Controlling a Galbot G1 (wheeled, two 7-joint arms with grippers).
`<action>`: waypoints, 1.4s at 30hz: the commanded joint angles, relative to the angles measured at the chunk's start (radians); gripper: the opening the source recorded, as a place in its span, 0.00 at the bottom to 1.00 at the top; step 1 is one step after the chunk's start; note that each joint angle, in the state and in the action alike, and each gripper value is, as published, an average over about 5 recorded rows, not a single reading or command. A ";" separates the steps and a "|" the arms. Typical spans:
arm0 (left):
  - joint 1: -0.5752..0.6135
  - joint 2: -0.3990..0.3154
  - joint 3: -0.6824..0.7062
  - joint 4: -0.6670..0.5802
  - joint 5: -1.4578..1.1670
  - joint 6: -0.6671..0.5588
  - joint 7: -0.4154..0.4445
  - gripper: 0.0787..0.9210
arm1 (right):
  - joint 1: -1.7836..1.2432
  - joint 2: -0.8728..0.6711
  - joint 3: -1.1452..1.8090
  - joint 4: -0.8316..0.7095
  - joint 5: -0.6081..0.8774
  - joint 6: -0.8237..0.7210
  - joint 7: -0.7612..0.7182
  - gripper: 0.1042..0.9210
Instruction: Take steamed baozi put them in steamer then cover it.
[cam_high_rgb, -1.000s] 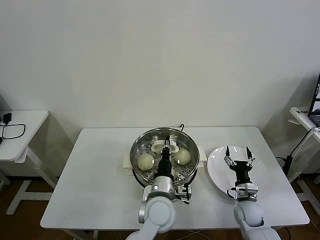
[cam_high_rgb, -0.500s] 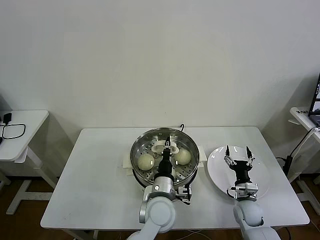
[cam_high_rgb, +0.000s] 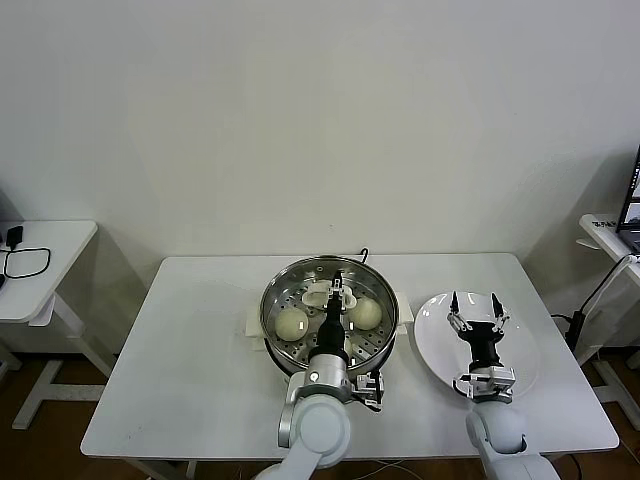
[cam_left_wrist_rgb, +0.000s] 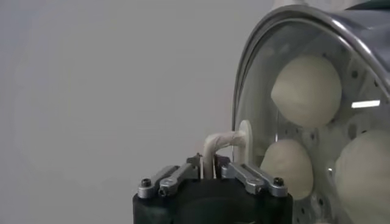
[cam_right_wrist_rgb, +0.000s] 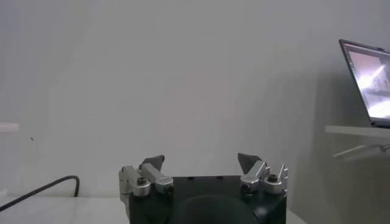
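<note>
Head view: white plate (cam_high_rgb: 520, 345) sits beside the steamer (cam_high_rgb: 285, 350).

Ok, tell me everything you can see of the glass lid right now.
The lid is a round clear glass disc with a thin metal rim and a white oblong handle at its centre. It sits level on the steel steamer, closing it; the pale buns show through the glass. The left gripper is at the handle, its fingers either side of it, and whether they grip it cannot be told. Nothing else touches the lid.
</note>
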 joint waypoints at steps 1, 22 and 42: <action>0.025 0.019 0.007 -0.067 -0.011 0.003 0.010 0.45 | 0.000 -0.002 -0.003 0.003 0.000 0.000 0.001 0.88; 0.250 0.331 -0.256 -0.492 -0.817 0.008 -0.115 0.88 | -0.035 -0.028 -0.035 0.080 0.027 -0.066 -0.004 0.88; 0.199 0.328 -0.749 0.050 -1.956 -0.552 -0.299 0.88 | -0.183 -0.053 0.013 0.215 0.189 -0.099 -0.105 0.88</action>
